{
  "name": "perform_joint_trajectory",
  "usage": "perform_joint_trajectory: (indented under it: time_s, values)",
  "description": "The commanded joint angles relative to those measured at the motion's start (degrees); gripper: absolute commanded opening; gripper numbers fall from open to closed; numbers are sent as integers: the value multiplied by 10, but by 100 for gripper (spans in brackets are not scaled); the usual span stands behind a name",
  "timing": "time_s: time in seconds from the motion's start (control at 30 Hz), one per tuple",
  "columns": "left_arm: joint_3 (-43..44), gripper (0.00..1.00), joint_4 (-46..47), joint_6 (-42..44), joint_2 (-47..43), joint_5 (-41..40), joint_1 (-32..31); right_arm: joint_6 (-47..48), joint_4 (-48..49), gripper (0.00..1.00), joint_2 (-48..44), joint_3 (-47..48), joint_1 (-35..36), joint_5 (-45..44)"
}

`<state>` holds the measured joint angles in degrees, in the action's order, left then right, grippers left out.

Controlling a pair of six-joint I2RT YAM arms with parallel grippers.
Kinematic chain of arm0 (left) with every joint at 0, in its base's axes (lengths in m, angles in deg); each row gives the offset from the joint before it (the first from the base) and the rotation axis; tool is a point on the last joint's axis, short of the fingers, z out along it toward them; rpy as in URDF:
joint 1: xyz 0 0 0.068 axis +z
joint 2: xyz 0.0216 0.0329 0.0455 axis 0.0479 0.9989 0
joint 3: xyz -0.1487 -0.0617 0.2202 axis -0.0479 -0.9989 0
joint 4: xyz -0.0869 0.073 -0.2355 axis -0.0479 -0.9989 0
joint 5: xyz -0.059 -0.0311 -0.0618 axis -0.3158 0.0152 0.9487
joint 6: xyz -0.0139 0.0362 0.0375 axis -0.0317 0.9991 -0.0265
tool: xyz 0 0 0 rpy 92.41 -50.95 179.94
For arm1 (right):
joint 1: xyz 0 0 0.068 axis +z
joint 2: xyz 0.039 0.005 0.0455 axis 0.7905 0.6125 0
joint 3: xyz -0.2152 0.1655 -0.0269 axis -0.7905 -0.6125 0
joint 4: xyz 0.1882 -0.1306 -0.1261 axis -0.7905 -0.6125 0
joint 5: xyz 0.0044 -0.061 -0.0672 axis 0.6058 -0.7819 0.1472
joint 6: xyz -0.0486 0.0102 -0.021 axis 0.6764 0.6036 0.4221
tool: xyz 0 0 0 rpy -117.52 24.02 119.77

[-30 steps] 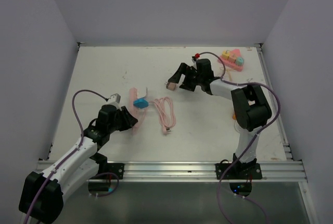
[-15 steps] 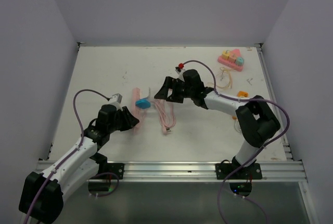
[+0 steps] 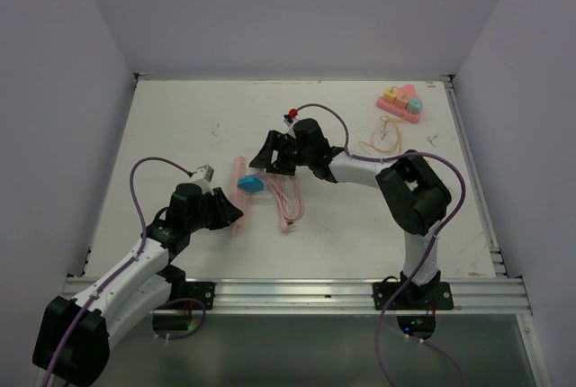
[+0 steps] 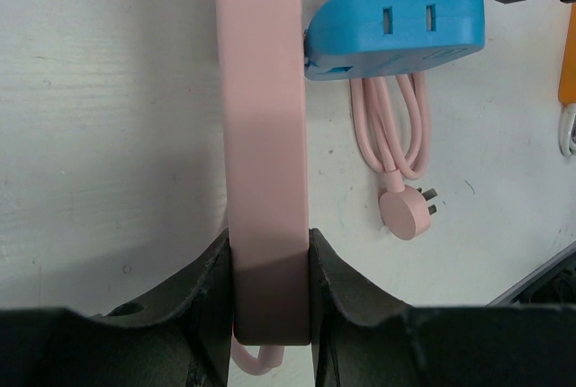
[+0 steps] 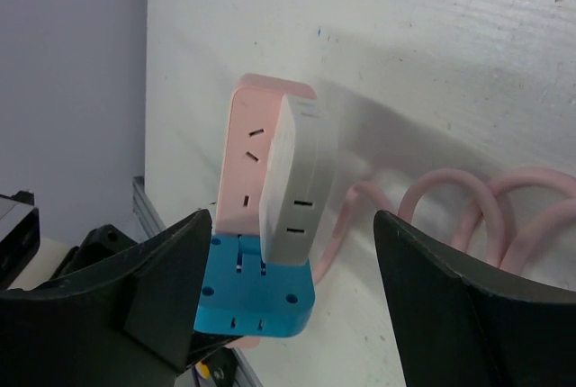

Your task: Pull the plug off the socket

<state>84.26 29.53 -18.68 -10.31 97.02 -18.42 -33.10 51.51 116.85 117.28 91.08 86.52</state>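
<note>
Nearest the bases, the left gripper (image 4: 268,301) was clamped on the near end of the pink power strip (image 4: 261,126), one dark finger (image 4: 209,290) pressed against each long side. The strip was held above the white table (image 3: 180,126), left of centre, with its long axis running from near to far, away from that gripper. Its socket face was turned toward the right arm's side.

Two adapters stuck out of that face, pointing right. The blue plug (image 3: 251,184) sat about midway along the strip, and just past it, at the far end, sat the grey-white plug (image 5: 297,180) – both fully seated in the strip. The right gripper (image 3: 268,155) reached in from the right with its jaws spread wide, one finger (image 5: 153,288) on each side of the grey-white plug; a gap showed on both sides, so it held nothing.

The strip's pink cable (image 3: 288,198) lay coiled just right of the blue plug, with its own plug end (image 4: 409,211) flat on the table. Well beyond, at the far right corner, lay a toy block set (image 3: 400,102) – with a loose yellowish loop (image 3: 387,139) just in front of it.
</note>
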Motion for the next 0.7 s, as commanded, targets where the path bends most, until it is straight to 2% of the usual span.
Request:
perform_joint_trajectory:
  time_s: [0.0, 0.13, 0.17, 0.23, 0.27, 0.3, 0.37, 0.4, 0.47, 0.57, 0.67]
  values:
    - [-1, 0, 56, 15, -8, 16, 0, -15, 30, 73, 20, 33, 4, -17]
    - [-4, 0, 63, 14, 4, 20, 0, -20, 38, 56, 37, 38, 7, -11]
    - [-4, 0, 63, 14, 7, 21, 0, -21, 39, 44, 38, 37, 7, -11]
    - [-2, 0, 63, 16, 21, 24, 0, -20, 41, 33, 40, 33, 7, -10]
    - [-1, 5, 63, 17, 29, 28, 0, -20, 42, 24, 40, 30, 7, -9]
    - [-1, 11, 83, 18, 33, 29, 0, -19, 42, 20, 40, 28, 8, -9]
    - [0, 28, 88, 18, 39, 29, 0, -19, 42, 10, 40, 24, 7, -7]
    - [0, 45, 89, 18, 45, 30, 0, -19, 42, 7, 40, 22, 7, -6]
    - [2, 63, 91, 19, 50, 29, 0, -20, 45, 1, 39, 16, 8, -4]
    - [6, 71, 92, 22, 63, 28, 0, -23, 50, 0, 39, 11, 9, -1]
    - [10, 73, 94, 23, 79, 21, 0, -28, 55, 0, 39, 3, 10, 1]
